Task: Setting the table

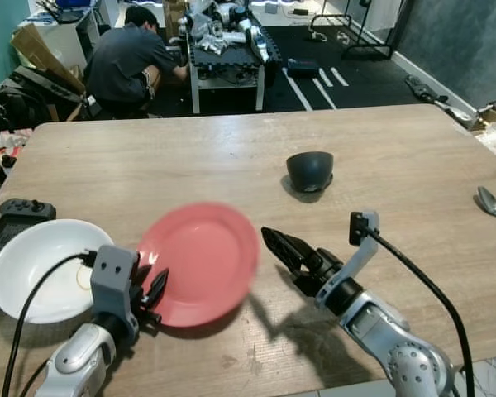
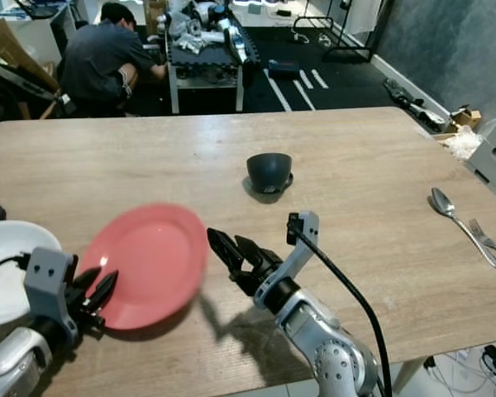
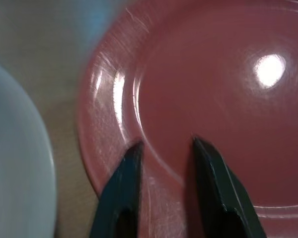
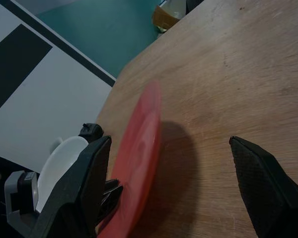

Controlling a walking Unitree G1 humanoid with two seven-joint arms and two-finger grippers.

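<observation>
While my left hand (image 1: 153,291) is open over the upper face of the red plate (image 1: 200,261), lifted and tilted over the desk (image 1: 190,169) beside the white plate (image 1: 33,269) | step: placing a setting, I judge | next: level, lower | right hand (image 1: 283,248) fingers apart, arm forward just beside it

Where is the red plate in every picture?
Left eye view: red plate low and left of centre, under the left gripper's open fingers.
Right eye view: plate low on the left.
Left wrist view: plate just beyond the black fingers.
Right wrist view: plate seen edge-on, tilted.
Shared landmark: the white plate beside it.
</observation>
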